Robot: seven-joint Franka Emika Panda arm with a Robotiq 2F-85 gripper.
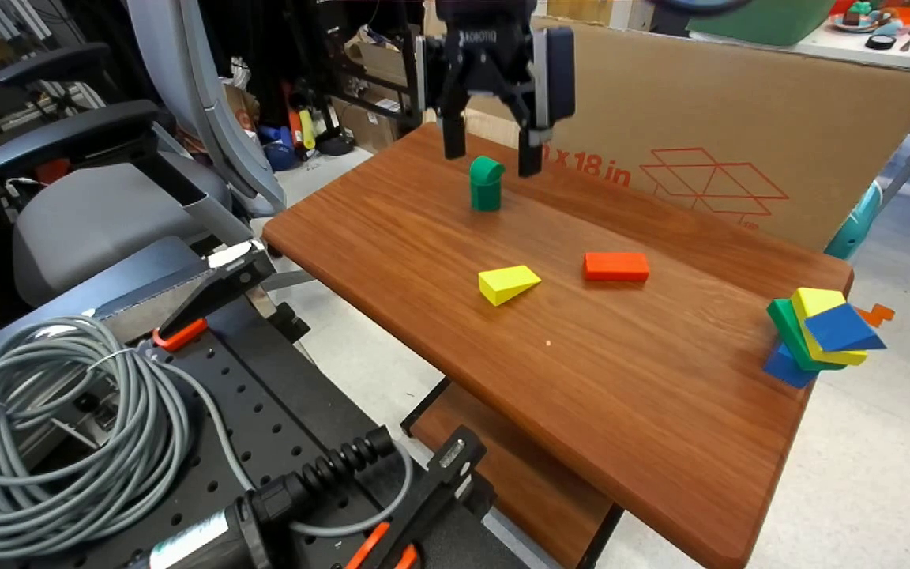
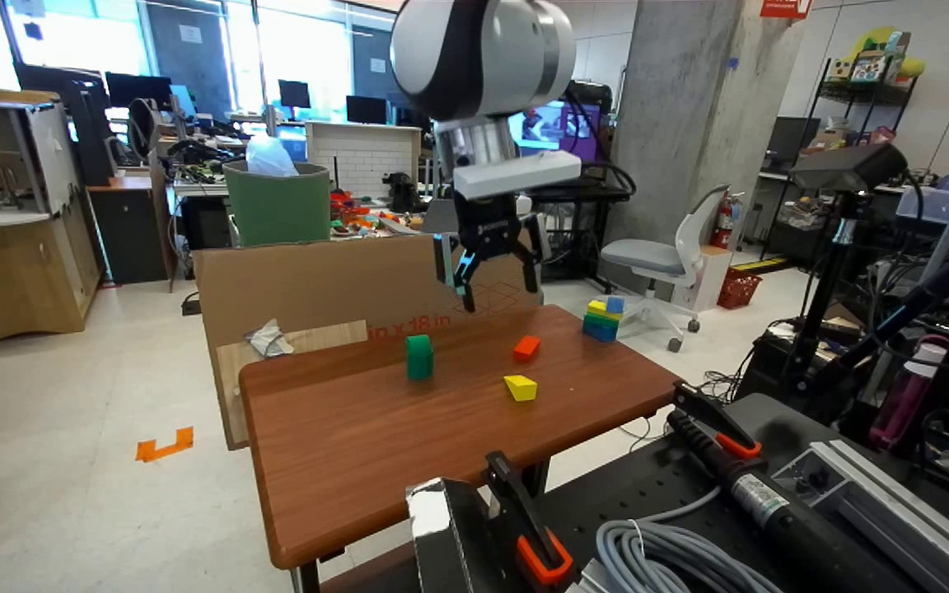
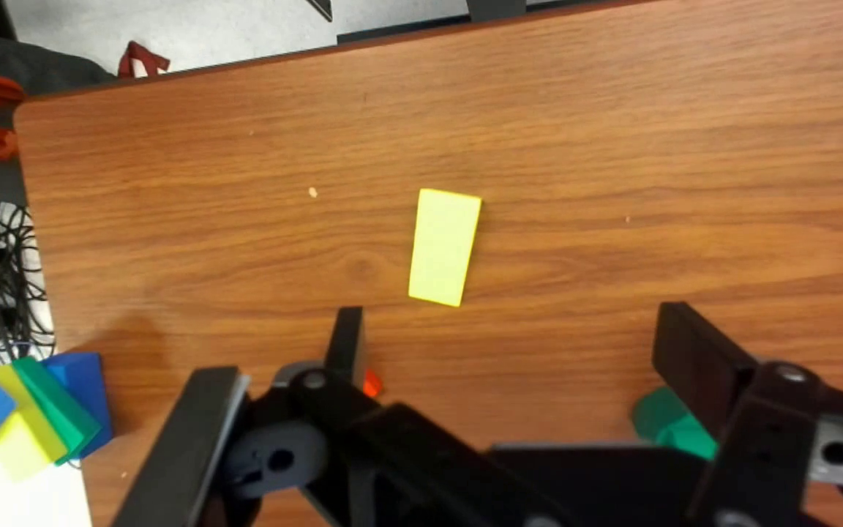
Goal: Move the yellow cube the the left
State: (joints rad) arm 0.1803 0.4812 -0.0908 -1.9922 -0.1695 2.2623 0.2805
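Observation:
A yellow wedge-shaped block (image 1: 506, 283) lies on the brown wooden table and is the loose yellow piece; no plain yellow cube shows. It also shows in an exterior view (image 2: 521, 388) and above the jaws in the wrist view (image 3: 445, 247). My gripper (image 1: 493, 148) hangs well above the table with its fingers wide apart and nothing between them. It shows in the air in an exterior view (image 2: 499, 288). In the wrist view the open fingertips (image 3: 511, 329) stand below the yellow block in the picture, apart from it.
A green stack (image 1: 486, 186) stands upright on the table (image 1: 629, 411). A red-orange block (image 1: 616, 267) lies near the yellow one. A pile of blue, green and yellow blocks (image 1: 806, 336) sits at a table edge. A cardboard sheet (image 1: 660, 118) stands along one side.

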